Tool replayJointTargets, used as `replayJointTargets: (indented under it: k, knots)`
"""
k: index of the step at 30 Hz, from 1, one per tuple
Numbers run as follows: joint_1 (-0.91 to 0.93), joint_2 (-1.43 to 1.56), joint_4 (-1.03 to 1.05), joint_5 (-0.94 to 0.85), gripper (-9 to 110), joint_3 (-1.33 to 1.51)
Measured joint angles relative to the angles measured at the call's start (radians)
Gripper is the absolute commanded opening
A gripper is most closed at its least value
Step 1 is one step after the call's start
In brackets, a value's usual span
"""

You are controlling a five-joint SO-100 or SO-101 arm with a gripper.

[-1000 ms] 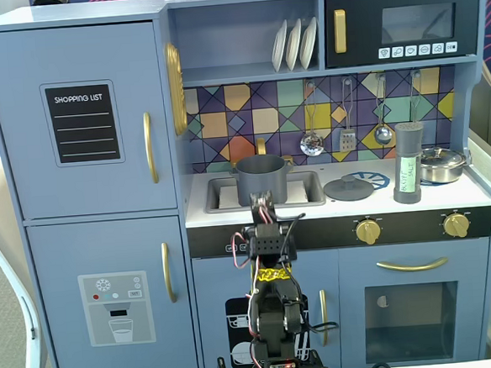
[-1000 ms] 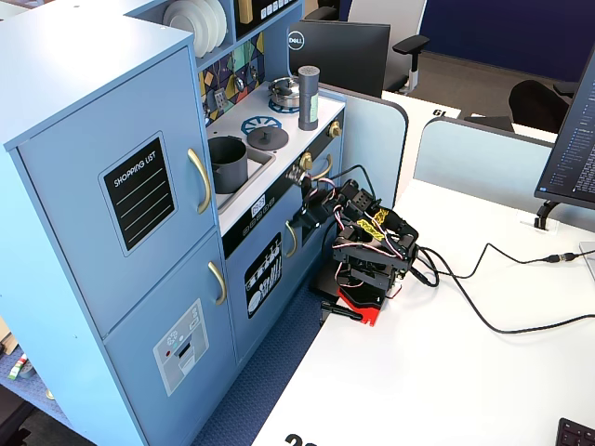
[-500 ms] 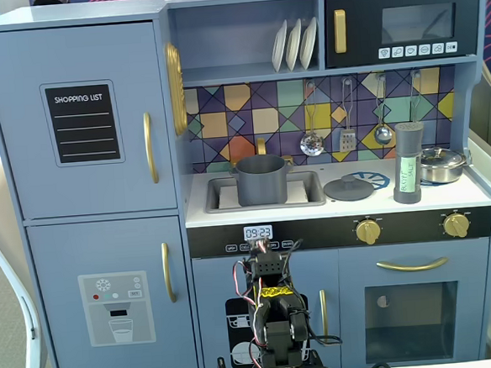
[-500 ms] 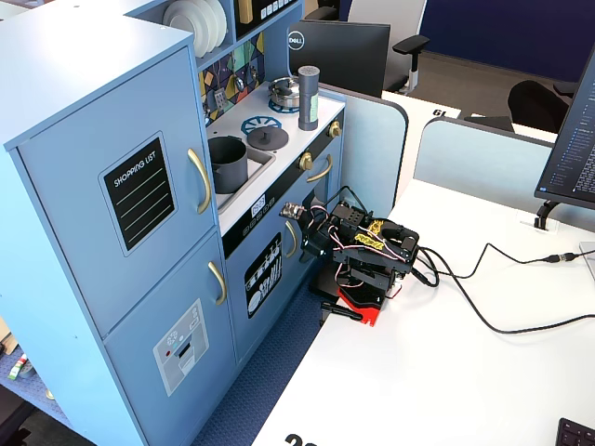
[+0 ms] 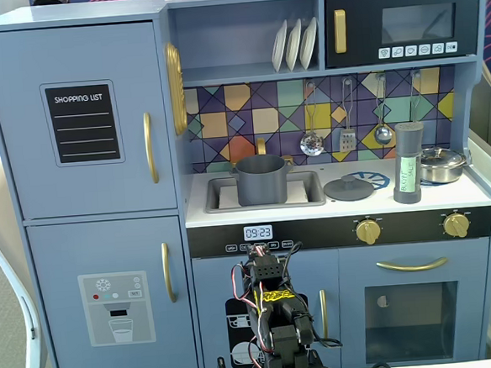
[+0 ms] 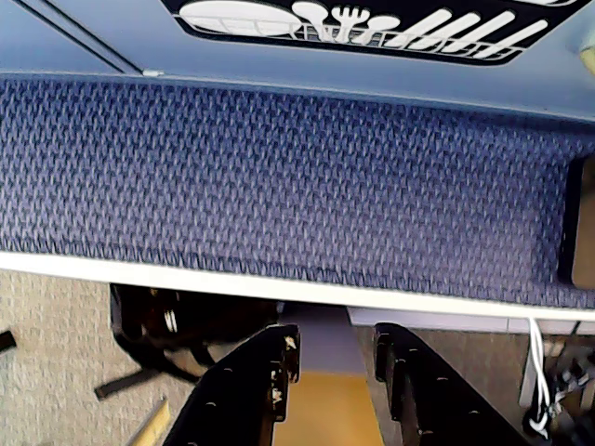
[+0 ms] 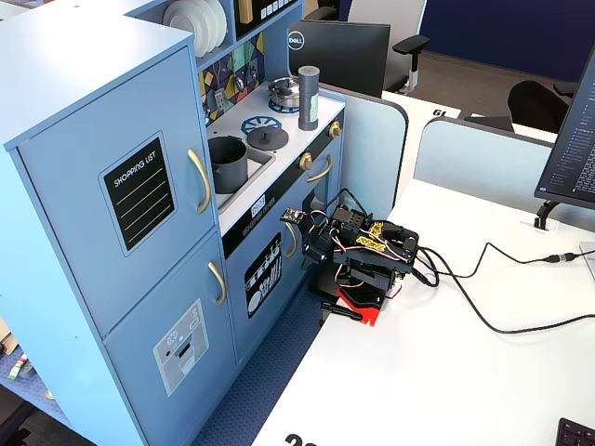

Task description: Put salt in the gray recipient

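The salt (image 5: 408,163) stands upright on the toy kitchen (image 5: 81,120) counter, right of the gray recipient (image 5: 260,179) in the sink. The hand (image 6: 335,358) is empty, open a little.

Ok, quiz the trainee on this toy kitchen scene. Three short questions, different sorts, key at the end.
1. True or false: the salt is already inside the pot.
2. In a fixed view, what lies on the counter between the pot and the salt? A) lid B) plate C) spoon
3. Fill in: in the wrist view the tool is ____ and holds nothing.

Key
1. False. The salt stands upright on the counter, right of the sink that holds the pot.
2. A, the flat gray lid.
3. Open: a clear gap shows between its fingers.
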Motion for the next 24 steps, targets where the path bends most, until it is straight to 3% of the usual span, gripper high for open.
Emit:
replayJointTargets:
  k: [24]
  knots:
    - [0.078,0.000,0.012,-0.074,6,0.000]
